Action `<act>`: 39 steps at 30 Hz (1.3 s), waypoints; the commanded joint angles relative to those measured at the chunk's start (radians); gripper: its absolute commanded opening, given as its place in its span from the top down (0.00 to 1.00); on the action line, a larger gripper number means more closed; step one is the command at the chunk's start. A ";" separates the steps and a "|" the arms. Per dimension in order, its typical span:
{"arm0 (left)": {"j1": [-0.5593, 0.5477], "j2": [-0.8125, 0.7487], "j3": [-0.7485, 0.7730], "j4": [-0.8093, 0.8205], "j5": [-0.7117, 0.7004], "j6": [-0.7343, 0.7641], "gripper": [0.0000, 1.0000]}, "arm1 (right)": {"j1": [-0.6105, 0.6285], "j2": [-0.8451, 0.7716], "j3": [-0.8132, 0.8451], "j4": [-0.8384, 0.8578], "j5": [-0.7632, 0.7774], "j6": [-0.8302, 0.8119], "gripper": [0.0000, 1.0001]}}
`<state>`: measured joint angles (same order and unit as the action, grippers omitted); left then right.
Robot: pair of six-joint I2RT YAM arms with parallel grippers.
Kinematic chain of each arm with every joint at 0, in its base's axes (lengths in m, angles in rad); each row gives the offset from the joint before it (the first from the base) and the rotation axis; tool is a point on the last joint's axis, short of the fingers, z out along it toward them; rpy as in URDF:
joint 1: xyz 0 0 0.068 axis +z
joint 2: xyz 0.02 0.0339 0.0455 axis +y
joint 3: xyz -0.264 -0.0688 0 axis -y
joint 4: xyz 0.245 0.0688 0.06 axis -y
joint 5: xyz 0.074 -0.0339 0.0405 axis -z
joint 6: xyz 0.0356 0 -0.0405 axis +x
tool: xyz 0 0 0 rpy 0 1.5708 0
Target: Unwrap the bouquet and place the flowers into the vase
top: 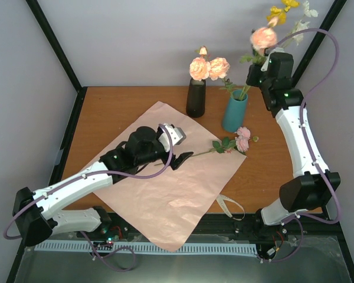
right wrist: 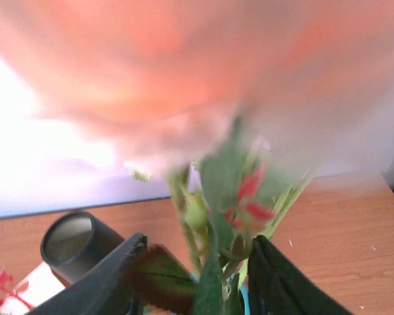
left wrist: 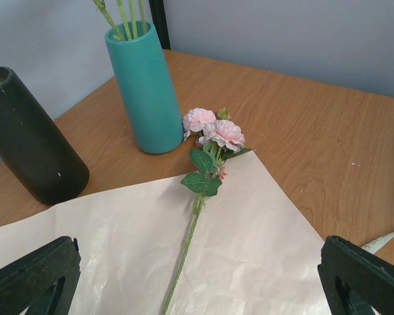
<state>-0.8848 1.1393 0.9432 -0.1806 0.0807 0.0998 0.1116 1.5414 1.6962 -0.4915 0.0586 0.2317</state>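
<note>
The left end effector (left wrist: 197, 266) hung wide open and empty, high over the pink paper (top: 165, 188), which lay spread flat on the table (top: 265, 171). One flower (left wrist: 200, 190) lay loose in front of it. Its stem ran along the paper and passed between the two parted fingers in the left wrist view, touching neither. Its two small pink heads rested at the paper's far right corner, just beside the foot of the teal vase (top: 234, 112).

The right end effector (right wrist: 197, 279) was raised above the teal vase at the far right of the table. Its jaws stood partly apart, loosely around the stems (right wrist: 184, 216) standing in that vase. Stems and leaves filled the gap, and one dark leaf (right wrist: 159, 275) lay against the left-hand finger. No firm grip showed. A peach rose (top: 264, 39) and yellow and white blossoms (top: 281, 12) rose above this end effector.

The black vase (top: 195, 97) stood just left of the teal one and held two peach roses (top: 209, 68). A beige ribbon (top: 230, 206) lay on the table at the paper's near right edge, well apart from both end effectors.
</note>
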 commanded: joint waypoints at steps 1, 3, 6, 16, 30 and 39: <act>0.025 0.023 0.025 -0.001 0.046 0.036 0.01 | -0.004 0.004 -0.025 -0.065 -0.040 0.039 0.54; 0.058 0.034 0.035 -0.010 0.091 0.038 0.01 | -0.004 -0.015 -0.043 -0.091 -0.040 0.049 0.46; 0.101 0.049 0.046 -0.016 0.146 0.059 0.01 | -0.004 -0.057 -0.061 -0.126 -0.039 0.056 0.35; 0.192 0.204 0.123 -0.064 0.265 0.156 0.02 | -0.004 -0.220 -0.074 -0.254 -0.012 0.036 0.02; 0.224 0.597 0.309 -0.167 0.239 0.267 0.05 | -0.004 -0.418 -0.071 -0.432 0.042 -0.012 0.00; 0.221 0.800 0.365 -0.187 0.271 0.276 0.15 | -0.004 -0.543 -0.188 -0.469 0.006 0.002 0.00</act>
<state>-0.6674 1.8988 1.2495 -0.3428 0.3229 0.3584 0.1116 1.0267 1.5459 -0.9199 0.0864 0.2325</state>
